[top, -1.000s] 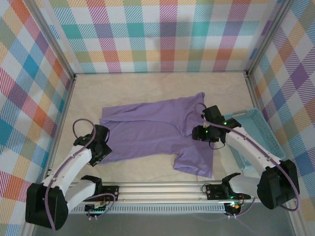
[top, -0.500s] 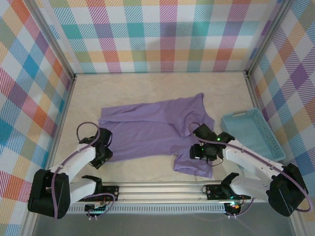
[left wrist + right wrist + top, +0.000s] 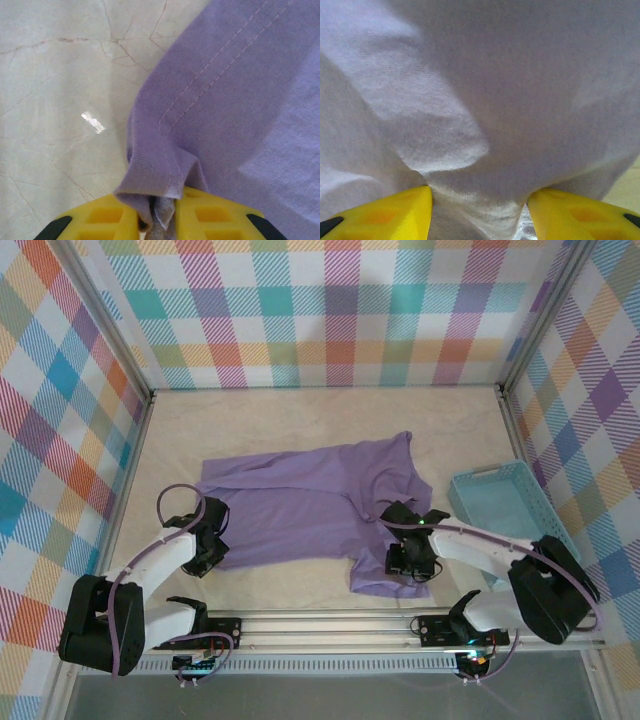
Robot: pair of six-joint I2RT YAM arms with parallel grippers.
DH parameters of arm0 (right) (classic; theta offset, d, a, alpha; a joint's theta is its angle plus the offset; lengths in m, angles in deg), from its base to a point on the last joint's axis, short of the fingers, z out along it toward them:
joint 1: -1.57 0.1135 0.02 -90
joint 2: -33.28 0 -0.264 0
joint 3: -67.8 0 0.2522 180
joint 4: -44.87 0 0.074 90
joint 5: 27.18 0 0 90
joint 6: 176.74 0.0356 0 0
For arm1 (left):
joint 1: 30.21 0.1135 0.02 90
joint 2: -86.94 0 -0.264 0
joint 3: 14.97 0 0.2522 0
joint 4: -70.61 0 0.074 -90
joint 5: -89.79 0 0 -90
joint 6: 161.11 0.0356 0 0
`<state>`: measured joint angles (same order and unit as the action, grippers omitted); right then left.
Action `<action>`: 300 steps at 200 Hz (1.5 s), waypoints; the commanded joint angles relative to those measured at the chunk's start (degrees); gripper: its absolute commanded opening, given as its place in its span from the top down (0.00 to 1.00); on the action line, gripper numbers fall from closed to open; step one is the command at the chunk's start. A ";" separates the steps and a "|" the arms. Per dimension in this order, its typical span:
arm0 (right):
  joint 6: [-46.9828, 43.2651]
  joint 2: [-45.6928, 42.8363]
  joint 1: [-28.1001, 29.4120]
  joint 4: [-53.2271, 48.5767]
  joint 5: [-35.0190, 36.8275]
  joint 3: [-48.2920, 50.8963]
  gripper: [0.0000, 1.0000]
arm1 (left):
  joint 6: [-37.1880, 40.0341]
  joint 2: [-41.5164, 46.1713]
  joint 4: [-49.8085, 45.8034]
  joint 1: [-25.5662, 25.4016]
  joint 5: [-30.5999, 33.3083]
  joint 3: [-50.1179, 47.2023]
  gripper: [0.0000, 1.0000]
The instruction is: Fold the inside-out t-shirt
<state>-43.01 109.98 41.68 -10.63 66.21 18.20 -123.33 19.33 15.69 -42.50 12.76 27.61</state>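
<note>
- Left end effector (image 3: 207, 540) has just snapped from spread to clenched. The left wrist view shows its yellow fingers (image 3: 110, 220) pinching a bunched corner of the inside-out t-shirt (image 3: 240, 100) at the stitched hem. That looks like one fold corner secured.
- The inside-out t-shirt (image 3: 300, 510) lies flat mid-tabletop (image 3: 300, 415). Its long axis runs roughly 9 to 3 o'clock, hem at 9; the sleeves at 1 and 5 suggest the neck points to 3.
- Right end effector (image 3: 412, 558) has swept down from the middle of the neck end to the near sleeve, at 5 o'clock of the cloth. Its fingers (image 3: 380, 215) are spread and released, straddling a swell of fabric, so no grip yet. I'd say the fold waits on it.
- Light blue basket (image 3: 505, 502) sits just beyond, at 3 o'clock.
</note>
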 commanded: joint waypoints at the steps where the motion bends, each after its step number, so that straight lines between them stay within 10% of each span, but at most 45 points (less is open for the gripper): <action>1: -1.15 5.81 0.23 12.55 -1.98 -1.00 0.45 | 1.05 -2.42 11.15 -0.71 -3.39 -0.23 0.79; 117: 4.20 -12.45 1.65 -9.35 7.13 1.78 0.47 | 2.27 -1.27 10.80 -0.71 -3.04 0.75 0.80; 192: 4.58 -6.75 3.03 -11.52 4.95 -0.62 0.50 | 2.13 0.60 9.70 -0.72 -3.04 0.89 0.80; 300: -2.24 3.63 3.11 -9.32 4.24 -5.06 0.79 | 2.58 2.48 7.75 -0.71 -2.69 1.94 0.80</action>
<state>-43.58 112.63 44.42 -19.35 71.11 14.55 -121.19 20.40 24.21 -42.53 10.12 28.64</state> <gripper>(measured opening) 0.260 0.204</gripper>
